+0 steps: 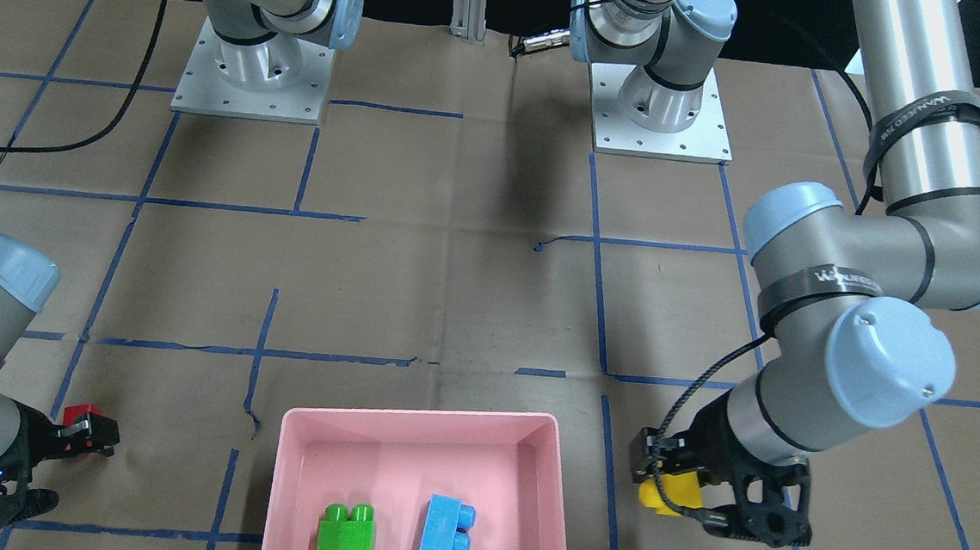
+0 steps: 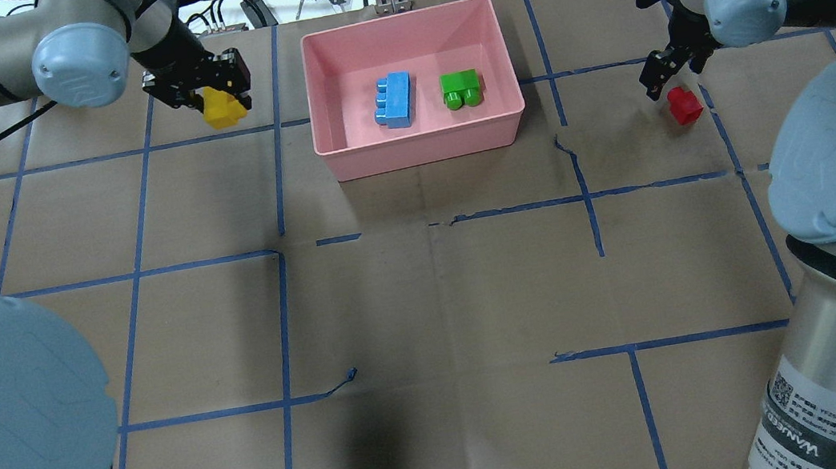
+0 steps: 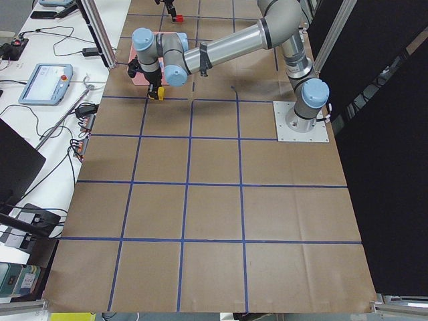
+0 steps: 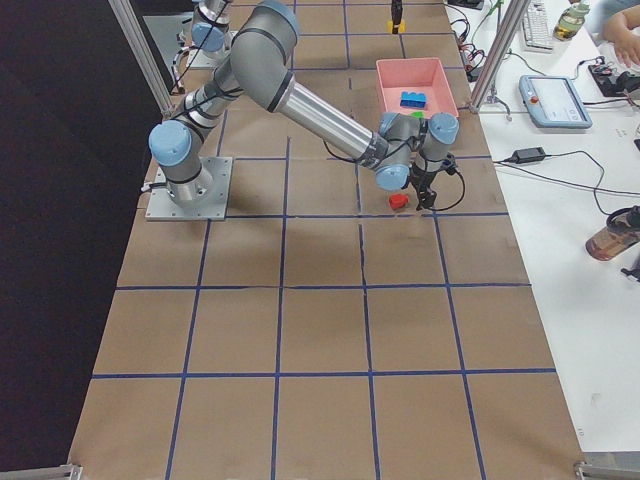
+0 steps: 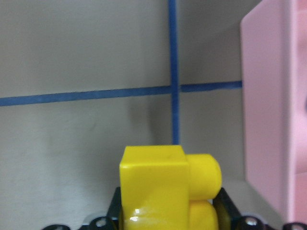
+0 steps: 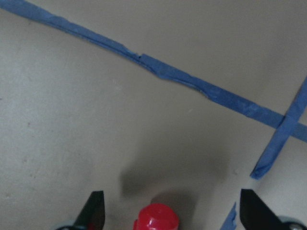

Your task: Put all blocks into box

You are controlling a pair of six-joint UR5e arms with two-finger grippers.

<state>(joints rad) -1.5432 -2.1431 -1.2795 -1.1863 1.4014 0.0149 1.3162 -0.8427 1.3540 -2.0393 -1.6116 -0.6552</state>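
Left gripper [image 2: 213,100]: closed on the yellow brick [image 2: 224,109], holding it by the body. From its shadow in the wrist view, the brick looks clear of the table. It hangs outside the box [image 2: 423,151], just beside the box's short wall on the robot's left, roughly level with the middle of that wall.

Key relation: from the left gripper the box lies straight toward the robot's right. The wrist view puts the pink wall at the frame's right edge, and the brick's two studs point at that wall. So the brick is gripped on its side, with its stud axis aimed into the box. My read is a short sideways carry over the wall, then release. The wall is low, but the brick's lower edge needs to clear it.

Right gripper [image 2: 668,79]: jaws wide apart, holding nothing. It is above the red brick [image 2: 685,105], which lies on its side on the table, well apart from the box on the side opposite the yellow brick. In the wrist view the stud sits between the fingers [image 6: 93,213], slightly nearer one of them.

The green brick [image 2: 461,89] and blue brick [image 2: 394,100] lie side by side inside the box. Two of the four are in. The left arm is nearer to a drop.
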